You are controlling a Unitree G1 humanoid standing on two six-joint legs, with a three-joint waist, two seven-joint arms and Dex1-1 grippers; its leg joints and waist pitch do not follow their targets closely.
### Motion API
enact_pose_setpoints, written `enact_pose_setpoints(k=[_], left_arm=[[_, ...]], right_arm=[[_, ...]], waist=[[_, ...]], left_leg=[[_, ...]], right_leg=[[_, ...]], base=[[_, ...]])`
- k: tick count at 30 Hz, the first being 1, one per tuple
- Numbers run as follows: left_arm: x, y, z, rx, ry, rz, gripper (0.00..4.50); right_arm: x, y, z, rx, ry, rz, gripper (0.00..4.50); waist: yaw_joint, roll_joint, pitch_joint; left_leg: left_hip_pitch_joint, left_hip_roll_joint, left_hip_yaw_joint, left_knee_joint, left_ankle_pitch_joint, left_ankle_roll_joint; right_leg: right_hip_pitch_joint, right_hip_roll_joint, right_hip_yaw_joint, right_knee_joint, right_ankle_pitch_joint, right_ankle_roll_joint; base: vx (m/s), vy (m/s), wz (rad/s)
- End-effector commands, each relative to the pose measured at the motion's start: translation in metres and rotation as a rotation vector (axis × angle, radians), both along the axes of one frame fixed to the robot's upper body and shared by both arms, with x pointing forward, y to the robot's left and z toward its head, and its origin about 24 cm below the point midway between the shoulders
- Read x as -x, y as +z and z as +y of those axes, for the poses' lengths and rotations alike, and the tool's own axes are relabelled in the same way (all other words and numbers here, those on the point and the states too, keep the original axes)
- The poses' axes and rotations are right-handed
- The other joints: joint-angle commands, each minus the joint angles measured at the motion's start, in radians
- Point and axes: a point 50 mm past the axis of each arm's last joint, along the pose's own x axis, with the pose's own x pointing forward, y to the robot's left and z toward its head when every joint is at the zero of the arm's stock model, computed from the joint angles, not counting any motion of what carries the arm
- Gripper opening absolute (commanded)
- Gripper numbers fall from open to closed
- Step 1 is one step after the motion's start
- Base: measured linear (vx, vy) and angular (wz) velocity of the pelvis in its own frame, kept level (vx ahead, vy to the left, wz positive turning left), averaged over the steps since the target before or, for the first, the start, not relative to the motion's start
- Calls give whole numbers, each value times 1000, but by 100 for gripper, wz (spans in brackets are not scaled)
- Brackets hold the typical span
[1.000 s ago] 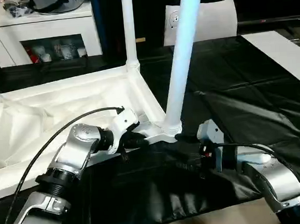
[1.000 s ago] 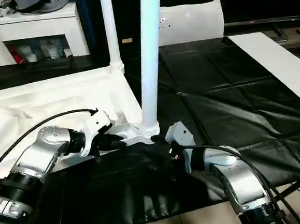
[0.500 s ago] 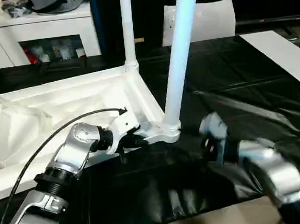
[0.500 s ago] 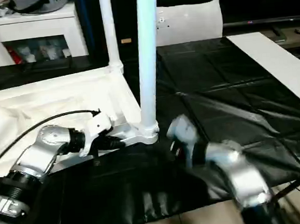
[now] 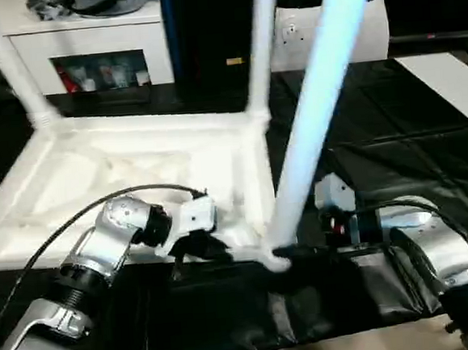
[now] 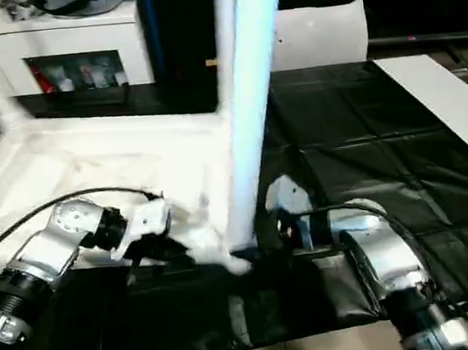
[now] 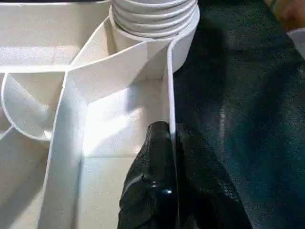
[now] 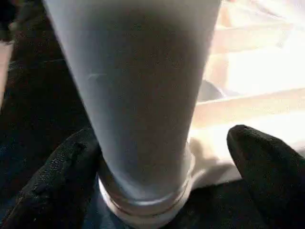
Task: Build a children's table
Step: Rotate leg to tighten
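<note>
The children's table (image 5: 136,162) lies upside down on the black cover, ribbed underside up, with white legs standing in its corner sockets. The nearest leg (image 5: 317,95) rises from the near right corner and leans right. My left gripper (image 5: 211,248) is shut on the table's near rim beside that corner; in the left wrist view its fingers (image 7: 157,157) pinch the thin rim wall below the socket (image 7: 152,19). My right gripper (image 5: 301,252) is open at the base of the nearest leg (image 8: 143,95), one finger (image 8: 62,176) on each side.
A white cabinet (image 5: 86,41) with shelves stands at the back left. A white panel (image 5: 368,26) stands behind the table. A white strip (image 5: 453,77) lies at the far right on the wrinkled black cover (image 5: 394,154). Two more legs (image 5: 261,51) (image 5: 11,71) stand at the far corners.
The whole picture has shifted. My right arm shifted slightly by the leg's base. The left gripper's fingers closed tighter on the rim. The near leg leans further right.
</note>
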Motion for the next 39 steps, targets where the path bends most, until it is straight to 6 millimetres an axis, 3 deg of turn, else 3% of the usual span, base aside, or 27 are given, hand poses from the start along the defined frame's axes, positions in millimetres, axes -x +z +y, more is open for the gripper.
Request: enact_pose_setpoints(k=[1, 18, 26, 29, 30, 33, 36, 39], left_arm=[[2, 2, -8, -31, -106, 5, 0], [-1, 4, -3, -38, -108, -4, 0], [-2, 4, -4, 5, -61, 12, 0], [-4, 5, -7, 39, 3, 7, 0], [-8, 5, -10, 53, 97, -9, 0], [-13, 5, -17, 110, 243, -5, 0], [-18, 3, -30, 139, 398, -4, 0], [-22, 2, -41, 156, 523, -16, 0]], right_arm=[[-4, 0, -1, 34, 9, -8, 420], [-5, -6, 6, 29, 94, 79, 285], [-1, -8, 12, -39, 81, 124, 270], [2, -9, 16, -80, 47, 135, 270], [2, -11, 23, -99, -23, 125, 270], [-2, -17, 37, -114, -175, 106, 269], [-12, -21, 56, -142, -357, 113, 269], [-19, -22, 71, -167, -501, 127, 268]], waist=[[-5, -5, -64], [1, -8, -65], [1, -7, -65], [-1, -9, -65], [-2, -9, -63], [-8, -5, -60], [-33, -5, -57], [-54, -6, -58]], left_leg=[[1, 21, 7, -71, -150, 60], [-2, 19, 7, -68, -162, 48], [-3, 20, 7, -68, -162, 46], [-3, 21, 7, -69, -160, 43], [-2, 21, 7, -70, -164, 40], [0, 16, 6, -73, -192, 15], [-3, 12, 0, -74, -218, -3], [-6, 6, -1, -71, -222, 6]], right_leg=[[61, -48, 48, -58, -309, -188], [60, -45, 46, -57, -329, -183], [60, -44, 47, -54, -316, -190], [60, -45, 48, -54, -323, -187], [58, -46, 48, -56, -335, -182], [55, -45, 46, -64, -411, -154], [53, -44, 40, -74, -490, -117], [53, -42, 37, -83, -514, -101]], base=[[0, 0, 0], [0, 0, 0], [0, 0, 0], [0, 0, 0], [0, 0, 0], [0, 0, 0], [0, 0, 0], [0, 0, 0]])
